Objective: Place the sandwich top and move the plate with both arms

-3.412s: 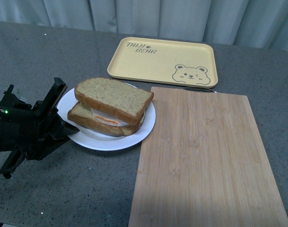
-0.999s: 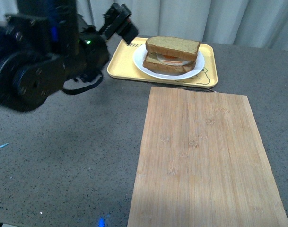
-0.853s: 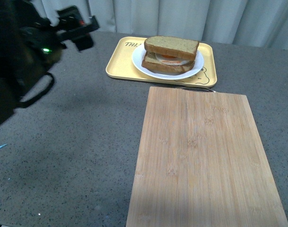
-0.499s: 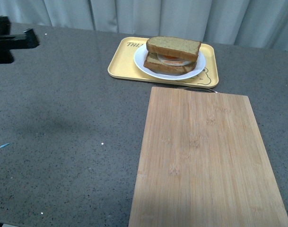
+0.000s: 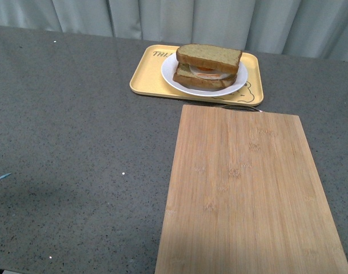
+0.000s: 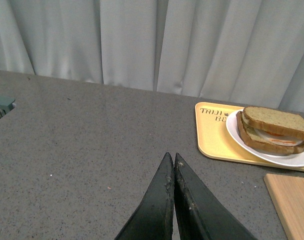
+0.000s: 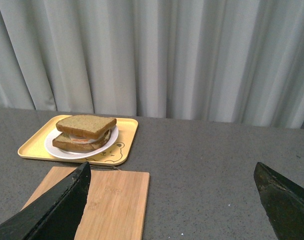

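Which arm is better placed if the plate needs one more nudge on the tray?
Probably right: its pincer is open and faces the plate on the tray. The left pincer is shut, with the plate off to one side.

A dark grey speckled countertop [image 5: 76, 142] fills the scene. Behind its far edge hang pale grey-white curtains [image 7: 156, 55] in vertical folds. Soft, even light falls on the countertop, with a faint shadow near its front left.

"TAIJI BEAR", partly hidden, printed on the yellow tray [image 5: 148, 77] near its corner.
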